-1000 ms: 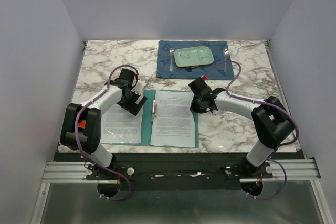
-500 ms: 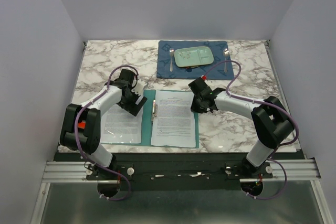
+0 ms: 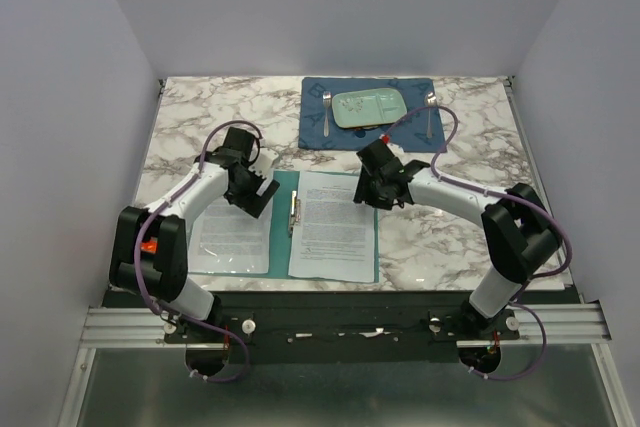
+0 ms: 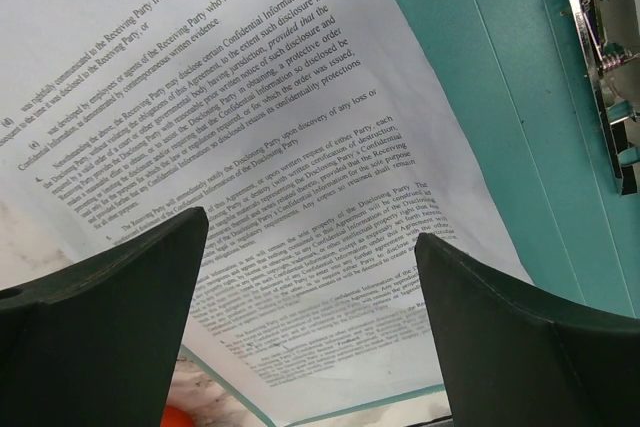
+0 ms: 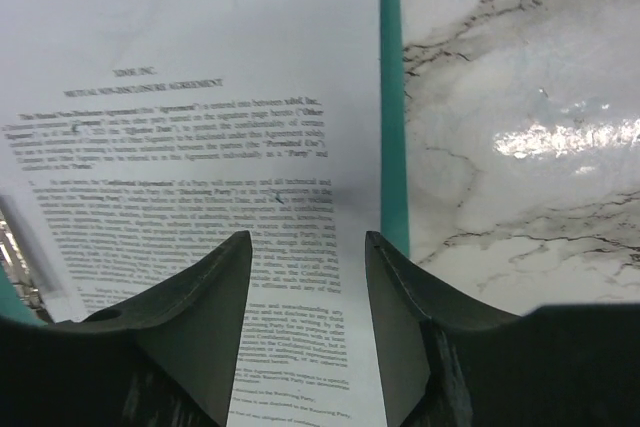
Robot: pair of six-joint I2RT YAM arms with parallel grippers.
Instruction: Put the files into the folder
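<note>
The teal folder point(image 3: 279, 247) lies open near the table's front edge, a metal clip point(image 3: 294, 212) along its crease. Two files rest on it: one printed white sheet point(image 3: 230, 239) on the left leaf, another point(image 3: 333, 227) on the right leaf. My left gripper point(image 3: 256, 193) hovers open over the left sheet's far right corner; in its wrist view the gripper point(image 4: 310, 227) has only the sheet point(image 4: 230, 117) and the folder point(image 4: 480, 97) below it. My right gripper point(image 3: 372, 191) stands open, holding nothing, over the right sheet's far right corner; its wrist view shows the gripper point(image 5: 307, 239) above the flat sheet point(image 5: 200, 147).
At the back lies a dark blue placemat point(image 3: 415, 132) with a pale green plate point(image 3: 370, 107), a fork point(image 3: 327, 112) and a spoon point(image 3: 430, 115). Marble table point(image 3: 450, 237) shows to the right of the folder. Grey walls stand on both sides.
My right gripper has gone from shut to open and shifted slightly back and left over the right sheet, which lies flat. My left arm has shifted slightly, its gripper still open.
</note>
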